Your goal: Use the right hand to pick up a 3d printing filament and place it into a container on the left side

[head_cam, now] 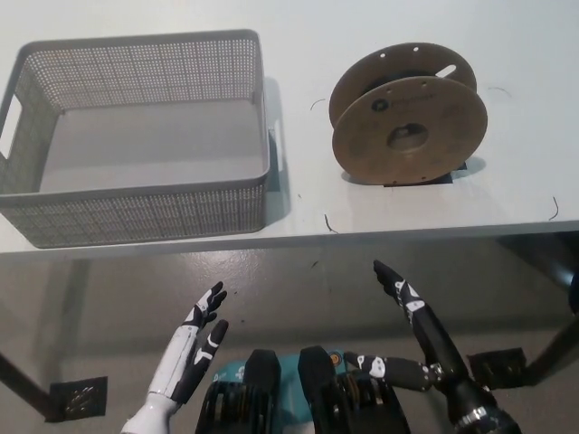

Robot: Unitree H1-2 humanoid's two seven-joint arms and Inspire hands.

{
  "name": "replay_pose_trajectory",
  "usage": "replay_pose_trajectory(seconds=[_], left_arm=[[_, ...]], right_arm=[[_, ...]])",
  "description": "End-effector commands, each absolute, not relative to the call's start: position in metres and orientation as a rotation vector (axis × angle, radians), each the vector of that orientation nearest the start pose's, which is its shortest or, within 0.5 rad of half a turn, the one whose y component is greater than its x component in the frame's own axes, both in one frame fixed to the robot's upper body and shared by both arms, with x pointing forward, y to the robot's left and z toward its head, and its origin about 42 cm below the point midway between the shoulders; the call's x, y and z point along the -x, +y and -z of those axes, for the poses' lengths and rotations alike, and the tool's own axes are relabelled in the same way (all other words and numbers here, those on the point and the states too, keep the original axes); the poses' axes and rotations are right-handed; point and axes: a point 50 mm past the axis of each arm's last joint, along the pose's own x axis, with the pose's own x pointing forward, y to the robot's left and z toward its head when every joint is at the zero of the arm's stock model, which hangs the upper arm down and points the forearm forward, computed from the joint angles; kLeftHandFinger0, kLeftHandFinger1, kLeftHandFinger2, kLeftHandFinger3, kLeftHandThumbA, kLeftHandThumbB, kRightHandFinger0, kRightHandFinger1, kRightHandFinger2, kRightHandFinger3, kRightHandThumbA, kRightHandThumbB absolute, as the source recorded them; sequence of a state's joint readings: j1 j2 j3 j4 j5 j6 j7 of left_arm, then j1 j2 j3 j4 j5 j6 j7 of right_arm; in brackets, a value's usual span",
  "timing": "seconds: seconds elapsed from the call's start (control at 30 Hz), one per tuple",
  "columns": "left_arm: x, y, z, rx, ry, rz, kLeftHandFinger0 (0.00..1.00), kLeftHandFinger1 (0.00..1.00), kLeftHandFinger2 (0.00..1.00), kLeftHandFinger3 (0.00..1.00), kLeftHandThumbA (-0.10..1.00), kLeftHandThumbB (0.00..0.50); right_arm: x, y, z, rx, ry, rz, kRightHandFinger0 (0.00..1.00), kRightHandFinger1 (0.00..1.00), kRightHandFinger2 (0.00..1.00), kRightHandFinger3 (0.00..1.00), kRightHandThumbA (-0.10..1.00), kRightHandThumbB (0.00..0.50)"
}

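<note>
1. White tabletop [298, 203] carries our filament spool [408, 116] upright at 1 o'clock and a grey mesh basket [136, 212] at 10 o'clock.
2. Our right hand [418, 312] hovers below the table edge, fingers spread, holding nothing.
3. Our left hand [194, 348] rests at 7 o'clock, fingers extended.

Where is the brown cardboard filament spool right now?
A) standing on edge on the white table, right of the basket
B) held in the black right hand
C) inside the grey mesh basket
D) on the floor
A: the brown cardboard filament spool stands on edge on the white table, apart from and right of the empty grey mesh basket; the black right hand is open, below the table edge.
</note>
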State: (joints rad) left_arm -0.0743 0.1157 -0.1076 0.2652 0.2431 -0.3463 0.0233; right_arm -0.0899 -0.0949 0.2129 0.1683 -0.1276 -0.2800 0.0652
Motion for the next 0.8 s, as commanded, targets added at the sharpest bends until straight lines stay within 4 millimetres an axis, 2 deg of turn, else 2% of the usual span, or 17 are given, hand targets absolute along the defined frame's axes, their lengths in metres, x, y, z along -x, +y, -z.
replay_pose_trajectory(seconds=[0.0, 0.1, 0.13, 0.17, 0.2, 0.27, 0.3, 0.33, 0.43, 0.47, 0.5, 0.53, 0.57, 0.6, 0.63, 0.7, 0.77], left_arm=[[-0.306, 0.217, -0.080, -0.354, -0.256, 0.158, 1.00, 1.00, 1.00, 1.00, 1.00, 0.179], [-0.309, 0.219, -0.083, -0.353, -0.271, 0.155, 1.00, 1.00, 1.00, 1.00, 1.00, 0.154], [-0.309, 0.219, -0.084, -0.350, -0.271, 0.152, 1.00, 1.00, 1.00, 1.00, 1.00, 0.160], [-0.310, 0.220, -0.084, -0.349, -0.272, 0.150, 1.00, 1.00, 1.00, 1.00, 1.00, 0.161], [-0.310, 0.220, -0.085, -0.351, -0.273, 0.150, 1.00, 1.00, 1.00, 1.00, 1.00, 0.158], [-0.308, 0.221, -0.084, -0.351, -0.274, 0.153, 1.00, 1.00, 1.00, 1.00, 1.00, 0.164], [-0.308, 0.220, -0.084, -0.349, -0.272, 0.155, 1.00, 1.00, 1.00, 1.00, 1.00, 0.169], [-0.307, 0.219, -0.085, -0.346, -0.268, 0.158, 1.00, 1.00, 1.00, 1.00, 1.00, 0.171], [-0.306, 0.219, -0.084, -0.348, -0.269, 0.159, 1.00, 1.00, 1.00, 1.00, 1.00, 0.175], [-0.307, 0.219, -0.084, -0.349, -0.269, 0.159, 1.00, 1.00, 1.00, 1.00, 1.00, 0.181], [-0.307, 0.219, -0.085, -0.348, -0.271, 0.160, 1.00, 1.00, 1.00, 1.00, 1.00, 0.183], [-0.308, 0.220, -0.086, -0.351, -0.272, 0.161, 1.00, 1.00, 1.00, 1.00, 1.00, 0.187], [-0.309, 0.220, -0.086, -0.353, -0.273, 0.160, 1.00, 1.00, 1.00, 1.00, 1.00, 0.189], [-0.310, 0.221, -0.087, -0.359, -0.276, 0.160, 1.00, 1.00, 1.00, 1.00, 1.00, 0.186], [-0.310, 0.222, -0.088, -0.354, -0.274, 0.160, 1.00, 1.00, 1.00, 1.00, 1.00, 0.185], [-0.311, 0.223, -0.088, -0.364, -0.276, 0.162, 1.00, 1.00, 1.00, 1.00, 1.00, 0.179], [-0.312, 0.223, -0.088, -0.364, -0.279, 0.165, 1.00, 1.00, 1.00, 1.00, 1.00, 0.178]], right_arm=[[-0.290, -0.176, -0.111, 0.185, -0.329, -0.333, 1.00, 1.00, 1.00, 1.00, 1.00, 0.140], [-0.276, -0.181, -0.129, 0.186, -0.403, -0.330, 1.00, 1.00, 1.00, 1.00, 1.00, 0.124], [-0.271, -0.184, -0.141, 0.186, -0.441, -0.314, 1.00, 1.00, 1.00, 1.00, 1.00, 0.146], [-0.269, -0.187, -0.149, 0.184, -0.464, -0.304, 1.00, 1.00, 1.00, 1.00, 1.00, 0.146], [-0.269, -0.192, -0.162, 0.172, -0.489, -0.288, 1.00, 1.00, 1.00, 1.00, 1.00, 0.201], [-0.273, -0.202, -0.189, 0.190, -0.579, -0.250, 1.00, 1.00, 1.00, 1.00, 1.00, 0.225], [-0.275, -0.206, -0.194, 0.203, -0.608, -0.245, 1.00, 1.00, 1.00, 1.00, 1.00, 0.206], [-0.280, -0.214, -0.211, 0.215, -0.679, -0.226, 1.00, 1.00, 1.00, 1.00, 1.00, 0.166], [-0.289, -0.228, -0.247, 0.291, -0.762, -0.182, 1.00, 1.00, 1.00, 1.00, 1.00, 0.146], [-0.294, -0.232, -0.256, 0.299, -0.773, -0.176, 1.00, 1.00, 1.00, 1.00, 1.00, 0.182], [-0.299, -0.235, -0.265, 0.293, -0.778, -0.174, 1.00, 1.00, 1.00, 1.00, 1.00, 0.192], [-0.309, -0.243, -0.281, 0.333, -0.789, -0.155, 1.00, 1.00, 1.00, 1.00, 1.00, 0.239], [-0.311, -0.245, -0.285, 0.343, -0.791, -0.149, 1.00, 1.00, 1.00, 1.00, 1.00, 0.250], [-0.319, -0.250, -0.299, 0.397, -0.771, -0.137, 1.00, 1.00, 1.00, 1.00, 1.00, 0.309], [-0.326, -0.255, -0.309, 0.423, -0.766, -0.150, 1.00, 1.00, 1.00, 1.00, 1.00, 0.295], [-0.340, -0.265, -0.332, 0.521, -0.691, -0.157, 1.00, 1.00, 1.00, 1.00, 1.00, 0.361], [-0.351, -0.276, -0.356, 0.624, -0.643, -0.170, 1.00, 1.00, 1.00, 1.00, 1.00, 0.369]])
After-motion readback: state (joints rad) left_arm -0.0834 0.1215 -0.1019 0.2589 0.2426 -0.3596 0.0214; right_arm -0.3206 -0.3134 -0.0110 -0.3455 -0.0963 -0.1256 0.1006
